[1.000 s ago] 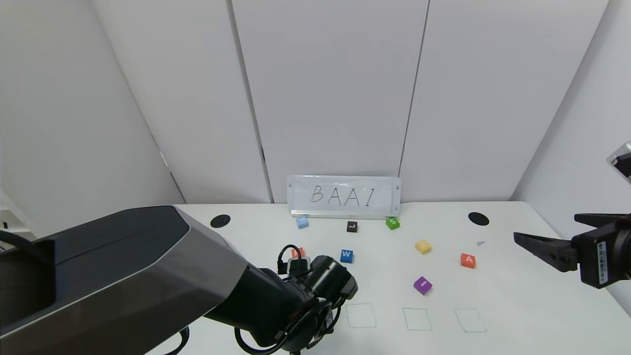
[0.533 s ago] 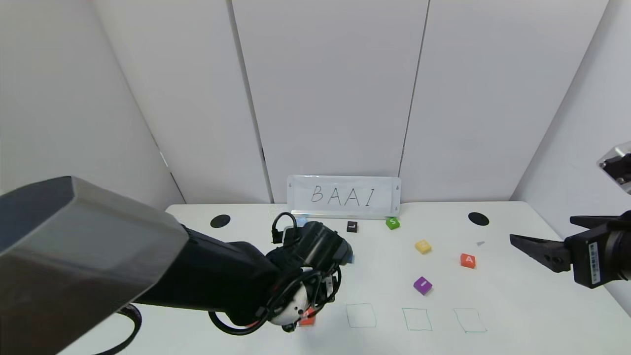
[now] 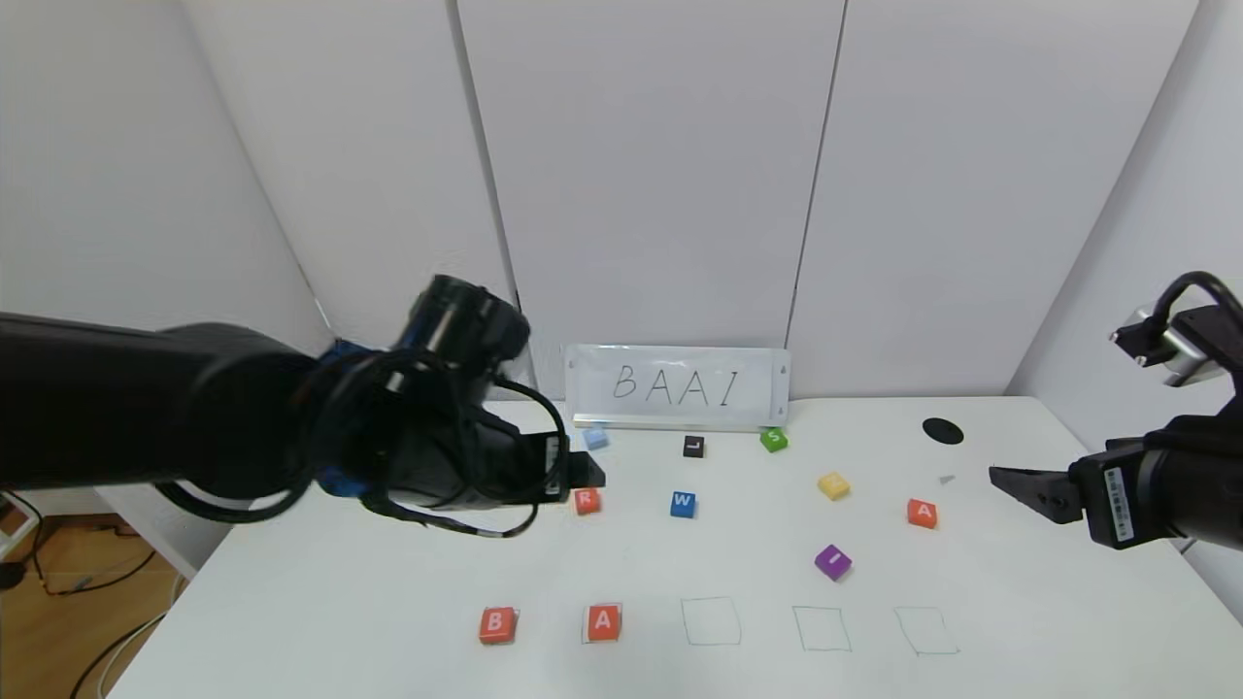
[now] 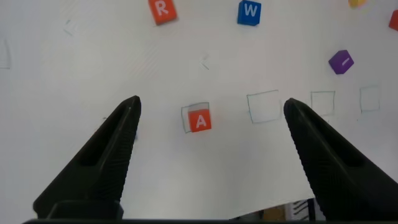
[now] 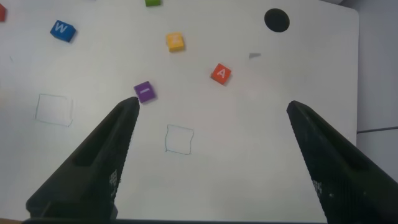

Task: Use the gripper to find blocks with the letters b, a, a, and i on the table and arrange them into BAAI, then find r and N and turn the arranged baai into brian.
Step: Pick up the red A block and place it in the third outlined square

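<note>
The orange-red B block (image 3: pixel 496 624) and an orange-red A block (image 3: pixel 603 621) sit side by side at the front of the white table (image 3: pixel 320 602), the A in a green square (image 4: pixel 199 120). The second A (image 3: pixel 922 513) and the purple I (image 3: pixel 832 561) lie at the right; both also show in the right wrist view, the A (image 5: pixel 221 73) and the I (image 5: pixel 143 92). The orange-red R (image 3: pixel 586 501) lies mid-table. My left gripper (image 3: pixel 588 475) is open and empty, raised above the table near R, high over the placed A (image 4: pixel 211 104). My right gripper (image 3: pixel 1010 481) is open and empty, hovering at the right edge (image 5: pixel 211 106).
Blue W (image 3: pixel 683 504), yellow (image 3: pixel 833 485), green S (image 3: pixel 773 439), black L (image 3: pixel 692 447) and light blue (image 3: pixel 595 438) cubes lie around. A BAAI sign (image 3: pixel 678 386) stands at the back. Three empty green squares (image 3: pixel 711 621) run rightwards along the front. A black hole (image 3: pixel 942 430) is at back right.
My left arm has risen and pulled back to the left from the front row, leaving the A block in its square beside B. The right gripper has shifted slightly left.
</note>
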